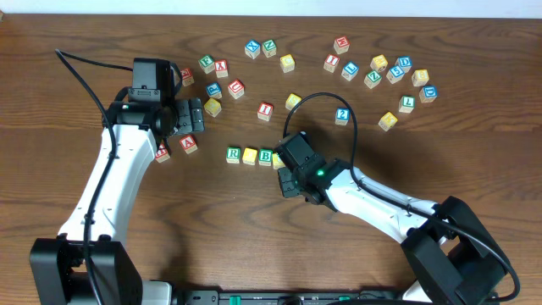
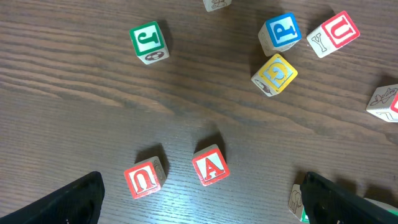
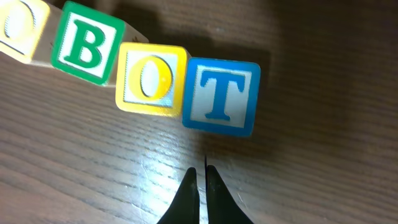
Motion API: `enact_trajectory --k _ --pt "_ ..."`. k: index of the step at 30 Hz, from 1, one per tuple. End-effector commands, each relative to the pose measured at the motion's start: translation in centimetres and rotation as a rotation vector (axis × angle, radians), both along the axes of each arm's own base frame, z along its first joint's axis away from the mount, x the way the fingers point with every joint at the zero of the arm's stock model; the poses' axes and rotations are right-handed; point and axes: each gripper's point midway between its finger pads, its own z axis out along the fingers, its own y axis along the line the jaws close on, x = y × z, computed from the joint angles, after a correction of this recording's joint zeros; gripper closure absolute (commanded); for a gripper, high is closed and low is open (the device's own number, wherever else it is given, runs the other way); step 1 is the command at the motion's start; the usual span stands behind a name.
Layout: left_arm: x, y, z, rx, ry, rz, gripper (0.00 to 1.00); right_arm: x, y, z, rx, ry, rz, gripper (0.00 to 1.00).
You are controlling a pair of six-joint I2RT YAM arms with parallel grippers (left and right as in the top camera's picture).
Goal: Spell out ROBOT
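T cube [image 3: 221, 96], blue-lettered, sits just ahead of the right gripper [image 3: 203, 173], tips pinched together and empty, ending the row after yellow O cube [image 3: 151, 79] and B cube [image 3: 87, 43], row axis crosswise to the fingers; left gripper [image 1: 196, 118] spread wide, empty, farther off.

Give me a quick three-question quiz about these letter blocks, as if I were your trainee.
1. True or false: the right end effector is shut and holds nothing.
2. Which letter ends the row, right beside the yellow O cube? A) A B) T C) J
3. Fill in: the row starts with a green-lettered ___ cube.
Key: 1 true; 2 B, the blue T cube; 3 R cube.
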Motion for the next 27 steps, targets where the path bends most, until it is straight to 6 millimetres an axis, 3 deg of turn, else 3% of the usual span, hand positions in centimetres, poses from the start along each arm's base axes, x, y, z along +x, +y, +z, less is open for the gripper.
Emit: enact_trajectory --k 1,11,27 --pt "-0.32 0.05 -0.35 0.001 0.013 -0.011 0.01 0.05 0.29 -0.04 0.006 0.007 -0.008 0.99" --pt "-0.32 0.05 -0.35 0.001 0.013 -0.011 0.01 0.37 0.20 -0.96 -0.014 0.002 -0.011 0.99" --pt "-0.32 0.05 -0.35 0.001 0.013 -0.011 0.01 1.02 0.49 -0.64 -0.004 -0.029 -0.009 0.99"
